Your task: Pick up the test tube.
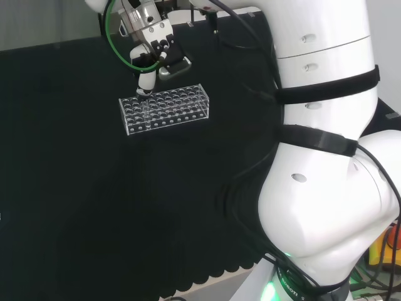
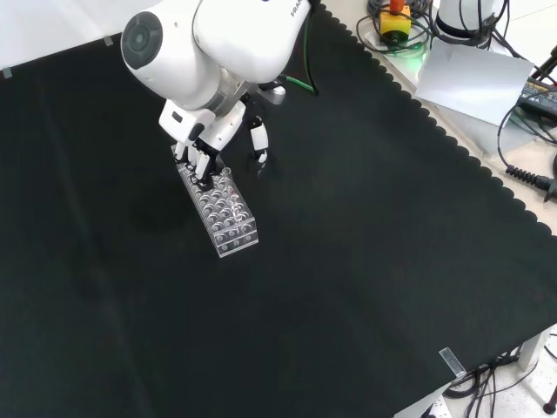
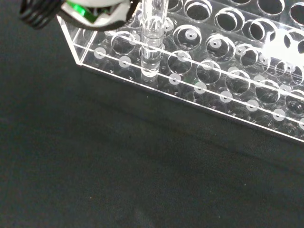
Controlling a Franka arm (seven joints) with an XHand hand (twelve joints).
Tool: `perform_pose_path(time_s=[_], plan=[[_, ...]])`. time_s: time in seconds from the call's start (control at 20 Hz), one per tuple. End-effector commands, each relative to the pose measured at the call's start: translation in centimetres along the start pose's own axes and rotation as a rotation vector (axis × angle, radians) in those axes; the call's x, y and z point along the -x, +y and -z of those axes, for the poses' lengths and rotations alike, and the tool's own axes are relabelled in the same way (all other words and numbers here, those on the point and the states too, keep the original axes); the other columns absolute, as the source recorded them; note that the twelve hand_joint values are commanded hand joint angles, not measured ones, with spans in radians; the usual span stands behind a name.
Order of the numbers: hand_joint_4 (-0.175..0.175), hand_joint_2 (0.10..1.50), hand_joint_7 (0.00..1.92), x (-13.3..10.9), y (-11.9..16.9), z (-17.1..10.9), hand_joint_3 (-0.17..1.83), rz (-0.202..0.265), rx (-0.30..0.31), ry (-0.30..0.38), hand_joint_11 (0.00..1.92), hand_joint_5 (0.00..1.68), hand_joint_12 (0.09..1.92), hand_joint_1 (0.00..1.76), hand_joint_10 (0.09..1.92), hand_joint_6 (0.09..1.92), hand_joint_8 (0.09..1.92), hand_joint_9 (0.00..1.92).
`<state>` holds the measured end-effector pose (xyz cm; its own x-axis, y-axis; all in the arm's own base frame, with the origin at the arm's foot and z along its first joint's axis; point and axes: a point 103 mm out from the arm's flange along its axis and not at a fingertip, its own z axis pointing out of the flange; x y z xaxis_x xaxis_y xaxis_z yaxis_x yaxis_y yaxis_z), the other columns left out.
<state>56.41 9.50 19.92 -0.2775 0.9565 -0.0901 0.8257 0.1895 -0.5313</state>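
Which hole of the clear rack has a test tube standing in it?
A hole in the outer row near one corner of the rack, under the hand: a clear test tube stands upright there. The other holes in sight look empty.

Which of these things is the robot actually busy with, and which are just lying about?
In the job:
- test tube, standing in the rack
- clear rack, which holds it
- hand, down over the rack's end

Lying about:
- red and yellow button box, off the cloth
- grey sheet beside it
- cables at the bench's edge
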Motion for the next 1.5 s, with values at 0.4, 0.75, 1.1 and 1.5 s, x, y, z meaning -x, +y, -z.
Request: perform_pose_path(time_s=[0.4, 0.75, 1.1, 1.5], plan=[[-0.167, 0.64, 1.17, -0.8, 0.4, -0.6, 0.65, -0.001, 0.012, 0.022, 0.45, 0.64, 1.43, 0.93, 0.7, 0.73, 0.87, 0.97], [-0.175, 0.63, 1.26, -1.6, 1.2, -0.9, 0.66, -0.012, 0.026, 0.068, 0.5, 0.74, 1.4, 0.96, 0.65, 0.73, 0.8, 1.07], [-0.175, 0.63, 1.45, -1.8, 2.0, -0.9, 0.68, -0.057, 0.045, 0.097, 0.8, 0.89, 1.28, 1.03, 0.63, 0.69, 0.67, 1.37], [-0.175, 0.74, 1.7, -2.0, 2.2, -0.2, 0.47, -0.149, 0.153, 0.165, 1.35, 1.33, 0.91, 1.22, 0.7, 0.49, 0.45, 1.68]])
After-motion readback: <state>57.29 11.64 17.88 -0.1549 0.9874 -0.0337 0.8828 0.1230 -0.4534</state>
